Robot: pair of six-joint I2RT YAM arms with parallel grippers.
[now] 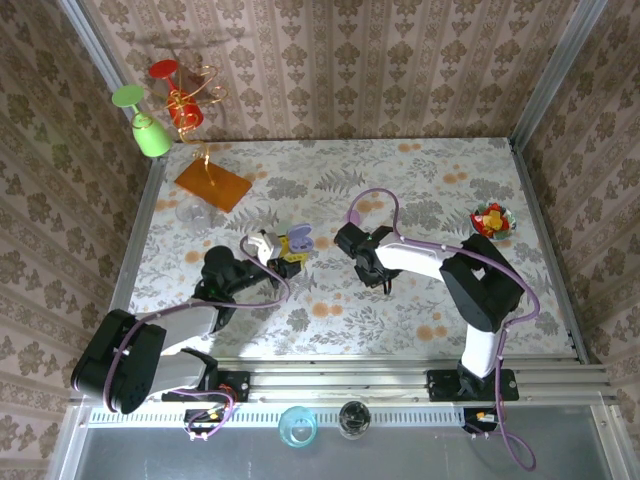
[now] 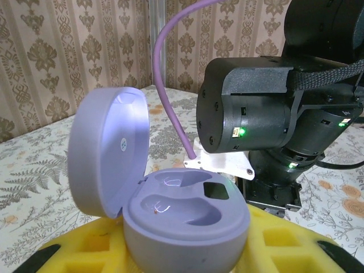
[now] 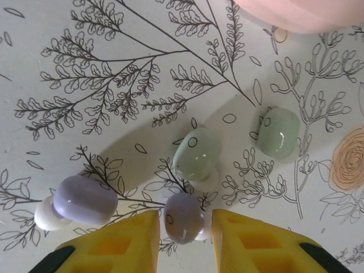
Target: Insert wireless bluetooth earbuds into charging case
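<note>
The right gripper (image 3: 185, 226) has its fingers a little apart around a tiny shiny purple earbud (image 3: 182, 217); it should next pinch and lift it to the round purple case (image 2: 187, 224), lid up, squeezed by the left gripper (image 1: 285, 257).

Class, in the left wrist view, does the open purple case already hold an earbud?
No, the purple case stands open with its lid up, and both of its moulded wells are bare.

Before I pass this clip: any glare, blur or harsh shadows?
Top external: evenly lit and sharp, with a bright band along the table at its near edge. Left wrist: the purple case is sharp, with a soft sheen on its lid. Right wrist: the earbuds are crisp, with small white highlights and soft shadows.
</note>
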